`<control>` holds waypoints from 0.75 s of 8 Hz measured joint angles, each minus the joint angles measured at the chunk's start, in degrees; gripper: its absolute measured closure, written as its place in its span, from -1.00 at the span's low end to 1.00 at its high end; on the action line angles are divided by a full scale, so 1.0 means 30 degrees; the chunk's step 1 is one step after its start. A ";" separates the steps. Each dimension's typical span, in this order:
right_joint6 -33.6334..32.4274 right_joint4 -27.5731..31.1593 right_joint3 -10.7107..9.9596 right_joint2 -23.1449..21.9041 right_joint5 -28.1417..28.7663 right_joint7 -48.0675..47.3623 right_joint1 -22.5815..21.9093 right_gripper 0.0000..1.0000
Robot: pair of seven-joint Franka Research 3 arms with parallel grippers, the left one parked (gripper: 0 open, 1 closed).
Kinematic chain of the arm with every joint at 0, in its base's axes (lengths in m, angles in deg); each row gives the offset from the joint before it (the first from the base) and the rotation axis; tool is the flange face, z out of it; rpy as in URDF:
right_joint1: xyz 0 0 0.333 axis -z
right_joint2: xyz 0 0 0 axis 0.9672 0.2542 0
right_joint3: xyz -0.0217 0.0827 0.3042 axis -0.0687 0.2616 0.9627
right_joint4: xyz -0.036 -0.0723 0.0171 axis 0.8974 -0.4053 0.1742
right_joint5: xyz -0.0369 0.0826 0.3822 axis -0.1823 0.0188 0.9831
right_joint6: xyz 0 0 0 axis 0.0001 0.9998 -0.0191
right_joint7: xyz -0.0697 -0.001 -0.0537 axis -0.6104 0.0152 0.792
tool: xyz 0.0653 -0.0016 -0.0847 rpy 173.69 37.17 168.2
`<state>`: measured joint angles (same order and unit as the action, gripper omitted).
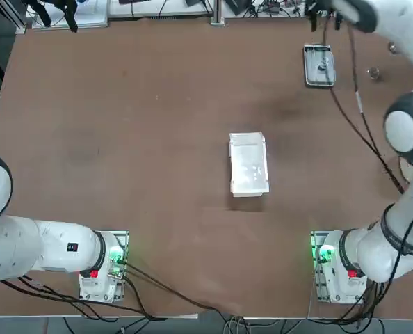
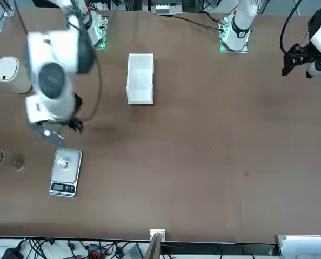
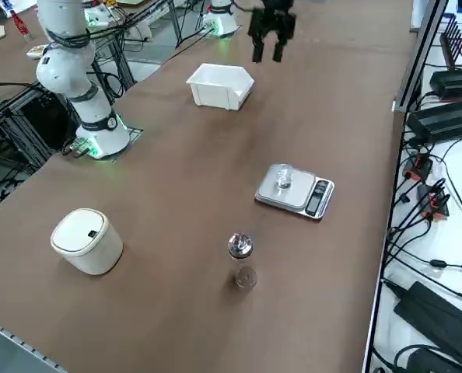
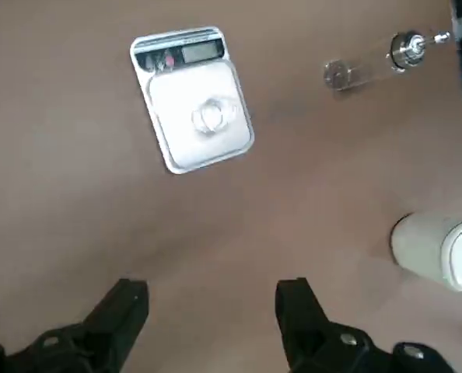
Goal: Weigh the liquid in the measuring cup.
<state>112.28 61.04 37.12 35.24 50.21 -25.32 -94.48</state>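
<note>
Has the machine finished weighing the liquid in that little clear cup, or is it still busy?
The weighing looks set up: the little cup stands on the scale. Nothing is in hand; the right pincer is open, off to one side. Left, perhaps: reading the display, whose digits I can't make out.

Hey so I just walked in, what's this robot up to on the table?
It looks to be weighing a measuring cup. The tiny clear cup already sits on the grey scale. Nothing is being handled right now: the right gripper hovers above the table, open and empty, off to the side of the scale.
</note>
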 joint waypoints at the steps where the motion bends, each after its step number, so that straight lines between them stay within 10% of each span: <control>1: -0.0343 0.0036 -0.0018 -0.0743 0.1053 0.2227 0.0932 -1.00; 6: -0.0821 0.1308 -0.0065 -0.3879 0.4709 1.1634 0.5299 -1.00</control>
<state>109.82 64.97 36.93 23.61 64.33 9.58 -78.59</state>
